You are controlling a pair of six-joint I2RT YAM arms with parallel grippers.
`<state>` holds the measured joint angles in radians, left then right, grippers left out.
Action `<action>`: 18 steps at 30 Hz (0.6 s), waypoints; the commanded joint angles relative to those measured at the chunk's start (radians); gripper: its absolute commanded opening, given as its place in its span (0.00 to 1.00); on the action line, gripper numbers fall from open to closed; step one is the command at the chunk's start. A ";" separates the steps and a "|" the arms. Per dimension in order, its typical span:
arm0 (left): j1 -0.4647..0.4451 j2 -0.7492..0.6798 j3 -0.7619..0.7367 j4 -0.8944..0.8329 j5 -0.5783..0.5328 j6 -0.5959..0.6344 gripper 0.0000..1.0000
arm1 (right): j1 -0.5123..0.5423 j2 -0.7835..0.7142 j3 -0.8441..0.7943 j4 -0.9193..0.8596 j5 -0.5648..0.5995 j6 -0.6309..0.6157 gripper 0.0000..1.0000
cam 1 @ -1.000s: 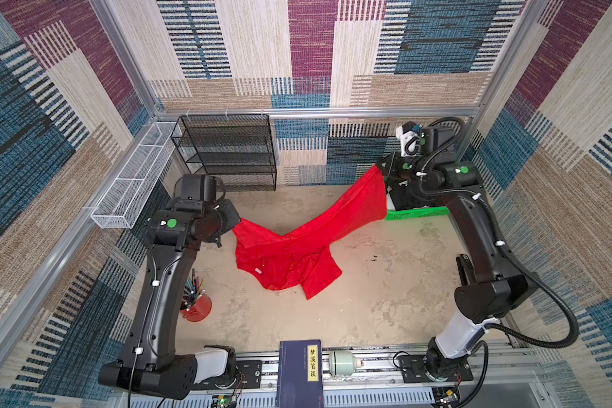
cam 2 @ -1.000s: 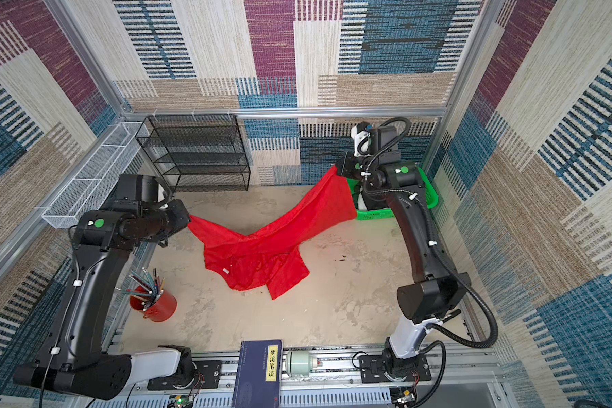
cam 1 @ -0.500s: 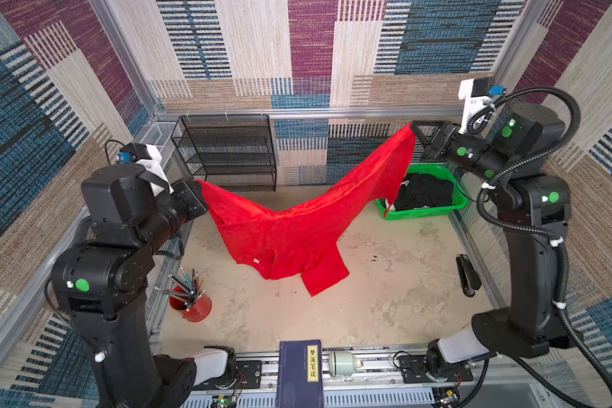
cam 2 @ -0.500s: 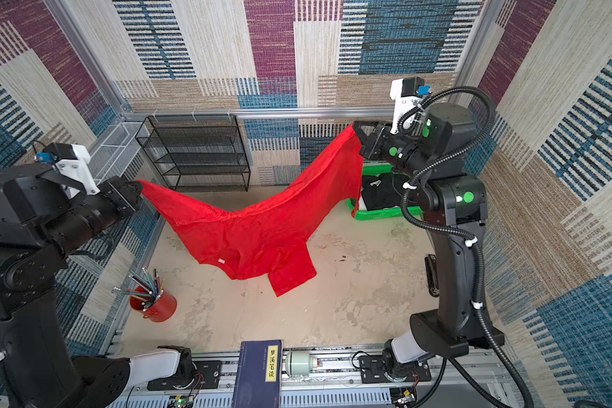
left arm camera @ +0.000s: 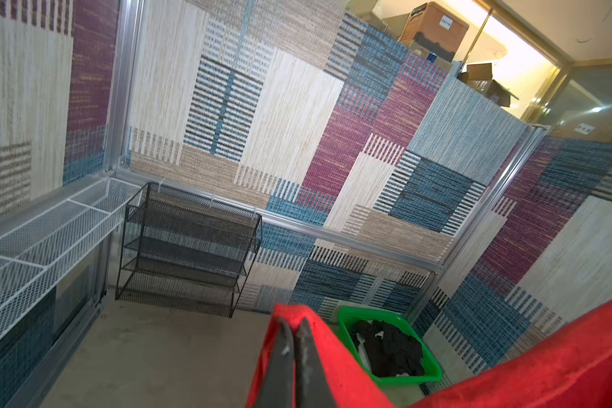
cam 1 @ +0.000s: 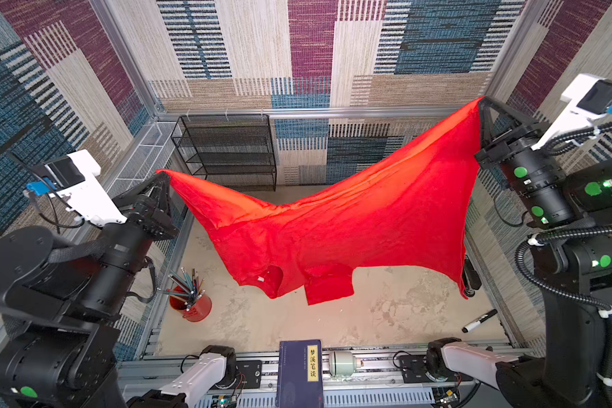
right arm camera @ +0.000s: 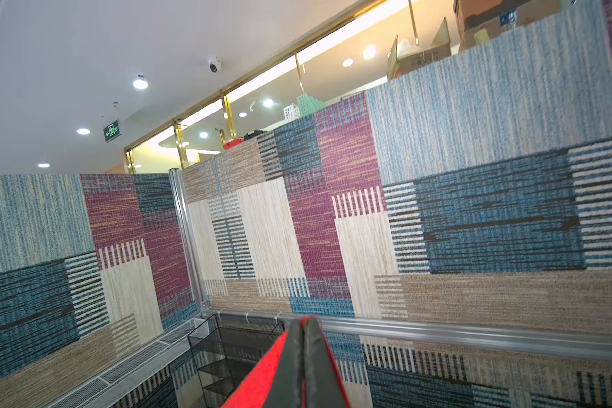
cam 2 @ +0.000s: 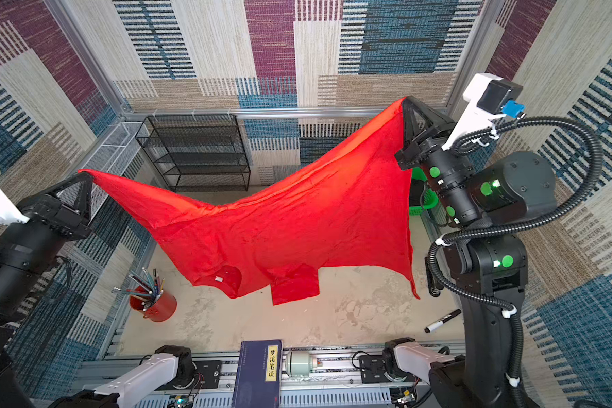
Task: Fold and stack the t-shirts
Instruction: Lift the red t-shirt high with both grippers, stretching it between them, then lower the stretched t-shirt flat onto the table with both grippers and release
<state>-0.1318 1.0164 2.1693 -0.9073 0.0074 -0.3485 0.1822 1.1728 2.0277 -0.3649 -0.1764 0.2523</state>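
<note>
This is a robot lab cell inside an office-type building: carpet-tiled panels [right arm camera: 474, 212] on an aluminium frame [right arm camera: 188, 247] enclose it, with glass partitions [right arm camera: 262, 120], recessed ceiling lights [right arm camera: 140, 83], a green exit sign [right arm camera: 112, 130] and cardboard boxes [left arm camera: 435, 31] beyond.

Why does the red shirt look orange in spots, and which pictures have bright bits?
In both top views light catches folds of the red t-shirt, turning them orange; in the left wrist view a yellow glow blows out beyond the wall; in the right wrist view ceiling lights glare white.
</note>
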 commanded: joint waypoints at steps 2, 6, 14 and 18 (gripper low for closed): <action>0.001 -0.055 -0.068 0.214 0.006 0.119 0.00 | 0.000 -0.024 0.001 0.102 0.066 -0.083 0.00; 0.002 -0.086 -0.107 0.276 0.007 0.157 0.00 | 0.000 -0.073 -0.040 0.149 0.066 -0.132 0.00; 0.001 -0.120 -0.115 0.363 0.052 0.181 0.00 | 0.000 -0.159 -0.144 0.215 0.072 -0.152 0.00; 0.001 -0.127 -0.095 0.399 0.026 0.196 0.00 | 0.000 -0.136 -0.120 0.213 0.075 -0.141 0.00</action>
<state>-0.1314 0.8879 2.0583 -0.6010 0.0544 -0.1947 0.1822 1.0237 1.8927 -0.1894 -0.1204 0.1112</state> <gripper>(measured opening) 0.055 0.048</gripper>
